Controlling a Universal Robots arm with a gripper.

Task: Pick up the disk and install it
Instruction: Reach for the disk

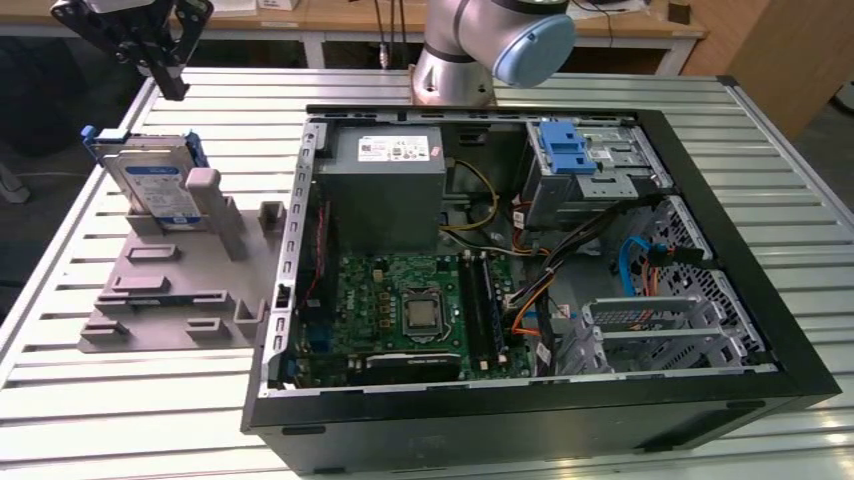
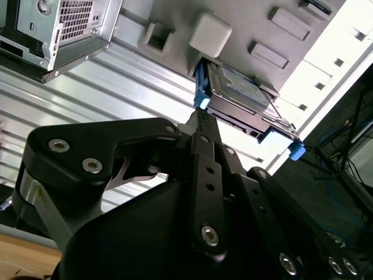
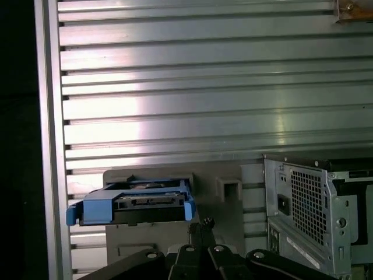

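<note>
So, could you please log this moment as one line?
phase: pre-grasp | gripper: shut, empty, near disk | disk: upright in grey holder

I work in a robotics lab or assembly test cell, not a home. My arm's base (image 1: 451,85) stands on a slatted aluminium tabletop (image 1: 120,410), at twelve o'clock of an open computer case (image 1: 534,425) with its motherboard (image 1: 400,300) and cables (image 1: 574,240) bare. At the case's nine o'clock, a grey moulded fixture (image 1: 167,290) holds the disk (image 1: 150,185) on edge. Wooden workbenches (image 1: 347,15) line the background.
</note>
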